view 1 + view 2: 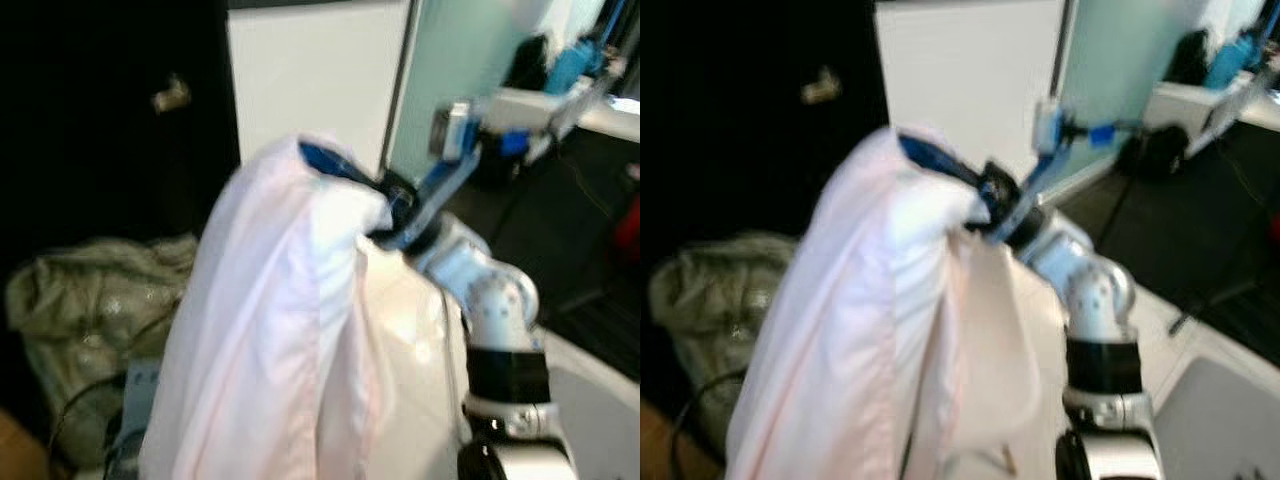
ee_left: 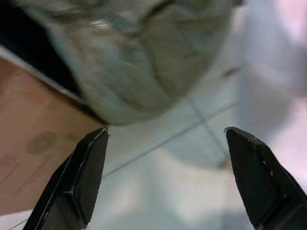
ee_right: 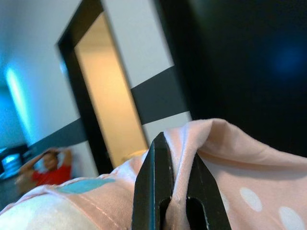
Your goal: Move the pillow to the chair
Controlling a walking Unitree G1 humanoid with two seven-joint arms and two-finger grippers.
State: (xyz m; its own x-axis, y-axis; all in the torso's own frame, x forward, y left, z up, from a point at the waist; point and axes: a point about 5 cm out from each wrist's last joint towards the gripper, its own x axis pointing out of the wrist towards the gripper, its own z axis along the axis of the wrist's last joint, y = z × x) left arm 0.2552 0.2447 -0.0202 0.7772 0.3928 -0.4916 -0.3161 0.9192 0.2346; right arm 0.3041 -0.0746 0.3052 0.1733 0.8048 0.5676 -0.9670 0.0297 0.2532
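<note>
The right tool (image 3: 178,191) is clamped on a fold of the pink pillow (image 1: 270,340), its two black fingers (image 3: 153,187) pressed together with a ridge of fabric pinched between them. In the right wrist view that fabric carries pale polka dots and a light blue patch, and beyond it stand a dark-framed doorway (image 3: 108,105) and, far off at about eight o'clock, a person in a red top (image 3: 48,170) with arms raised to the head.

From the head camera, the right arm (image 1: 490,300) reaches up from five o'clock toward the centre, and the pillow hangs from its tool, held aloft by its top edge and draping down past six o'clock. It touches no chair and no floor.

The left tool (image 2: 168,177) is spread wide with nothing between its fingers, pointing down at a pale tiled floor (image 2: 158,191). Past its fingers, at twelve o'clock, lies a crumpled grey-green bag or cloth bundle (image 2: 139,57); in the head view the same bundle (image 1: 90,320) sits at nine o'clock from the pillow, against a dark background. A white wall panel (image 1: 310,80) stands behind at twelve o'clock.
</note>
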